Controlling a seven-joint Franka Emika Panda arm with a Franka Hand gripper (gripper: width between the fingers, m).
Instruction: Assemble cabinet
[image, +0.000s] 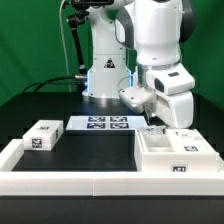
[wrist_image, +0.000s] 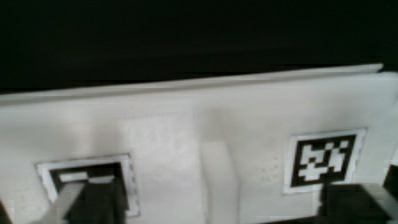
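Exterior view, read from the lower left of the frame to the right. A low white border rail (image: 60, 182) runs along the near edge of the black surface (image: 30, 105) and turns back along the exterior view's left side. At the back end of that left side lies a small block (image: 42, 135), white with a square tag on its top face, well apart from the other parts. At centre, the marker board (image: 105, 123) lies flat in front of the arm's base (image: 105, 70). To the exterior view's right, the arm bends down and carries the hand (image: 150, 120) just above the back left corner of the cabinet box (image: 165, 160). This is the largest white part, standing at lower right beside the rail with tags on its front and top.

Wrist view: a white tagged panel (wrist_image: 214, 120), probably a wall of the cabinet box, fills most of the blurred frame. The fingers (wrist_image: 57, 205) stand wide apart, so the hand appears open and grips nothing.
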